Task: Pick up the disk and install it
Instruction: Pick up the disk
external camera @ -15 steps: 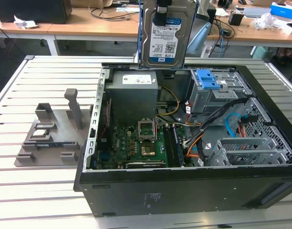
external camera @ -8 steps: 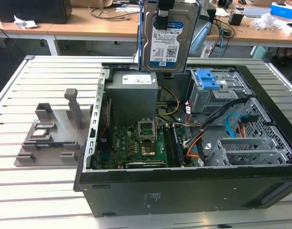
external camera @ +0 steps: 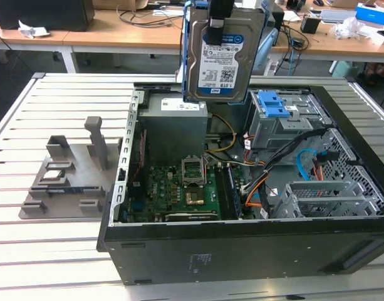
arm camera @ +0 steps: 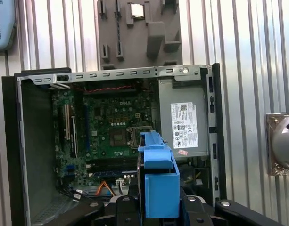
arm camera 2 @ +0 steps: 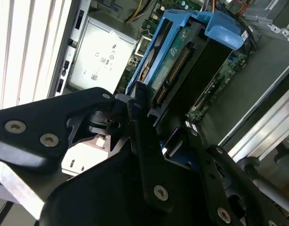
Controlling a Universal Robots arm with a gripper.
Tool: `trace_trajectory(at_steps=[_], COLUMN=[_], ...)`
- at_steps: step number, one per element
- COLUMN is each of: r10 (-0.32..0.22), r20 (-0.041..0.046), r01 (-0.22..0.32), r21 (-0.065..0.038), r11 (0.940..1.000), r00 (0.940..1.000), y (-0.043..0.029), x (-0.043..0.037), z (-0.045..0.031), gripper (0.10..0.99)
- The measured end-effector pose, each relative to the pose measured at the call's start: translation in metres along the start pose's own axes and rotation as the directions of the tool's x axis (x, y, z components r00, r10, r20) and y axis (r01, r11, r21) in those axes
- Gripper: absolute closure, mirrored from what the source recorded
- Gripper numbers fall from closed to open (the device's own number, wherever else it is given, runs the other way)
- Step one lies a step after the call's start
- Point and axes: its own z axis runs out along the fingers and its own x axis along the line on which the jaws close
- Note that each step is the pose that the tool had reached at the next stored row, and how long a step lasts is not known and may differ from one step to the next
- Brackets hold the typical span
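One disk (external camera: 223, 56) clamped in tool (external camera: 220, 19), hanging above open computer case (external camera: 242, 254).

Blue-framed disk (external camera: 222, 59) upright, aloft

From my console I see print in four places: a white-and-blue label (external camera: 218, 72) on the disk (external camera: 224, 53), a white sticker (arm camera: 184, 125) with fine print and codes on the grey metal box (arm camera: 182, 92), and white lettering on the motherboard (arm camera: 111, 127) and on a pale blue cover (arm camera: 2, 23). None of it reads surely from here.
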Motion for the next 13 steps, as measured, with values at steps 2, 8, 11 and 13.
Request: trace_trajectory(at_steps=[2,8,11,13], r10=[0.000,0.000,0.000,0.000], r20=[-0.0001,-0.0001,-0.0001,0.0000], r01=[0.000,0.000,0.000,0.000], r21=[0.000,0.000,0.000,0.000], r11=[1.0000,1.0000,1.0000,1.0000], r00=[1.0000,1.0000,1.0000,1.0000], y=[-0.0003,-0.0011,-0.0016,-0.0038], x=[0.0036,0.0148,0.0217,0.0504], z=[0.0000,0.0002,0.0002,0.0007], gripper=[0.722,0.722,0.722,0.722])
